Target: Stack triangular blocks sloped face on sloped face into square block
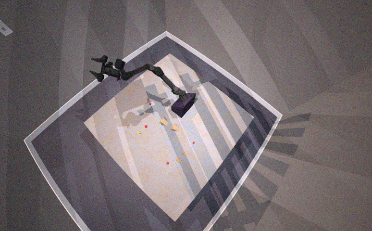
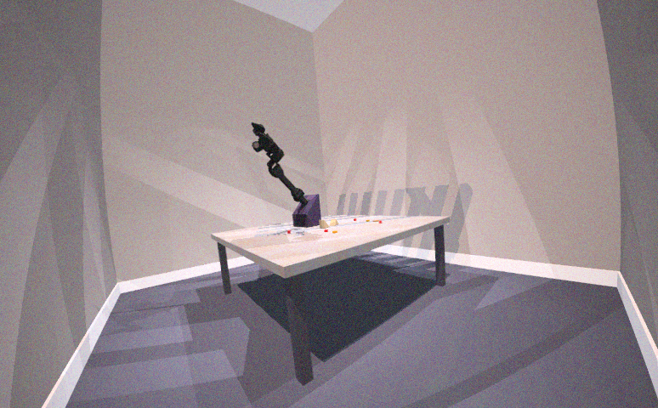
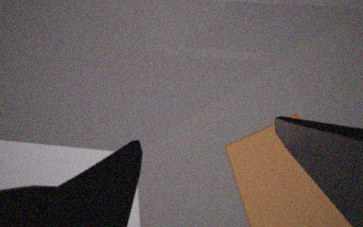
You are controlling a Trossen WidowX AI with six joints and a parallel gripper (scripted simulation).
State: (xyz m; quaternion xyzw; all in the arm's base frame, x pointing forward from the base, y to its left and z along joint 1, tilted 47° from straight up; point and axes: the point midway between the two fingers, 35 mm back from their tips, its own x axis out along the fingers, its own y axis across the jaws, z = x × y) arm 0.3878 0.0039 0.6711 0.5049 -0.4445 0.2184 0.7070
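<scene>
Two pale wooden triangular blocks lie apart on the table, close to the arm's base. In the top view one block is on the left and the other block is a little to its right. In the exterior view they look small and close together, and their slopes are hard to read. My gripper is open and empty. It hangs high up, out beyond the table's edge and far from both blocks. The wrist view shows only the room, with no block in it.
The table carries the purple arm base. Several small red cubes lie around the blocks, one red cube beside a yellow piece. Two orange pieces, one larger and one smaller, lie farther from the base.
</scene>
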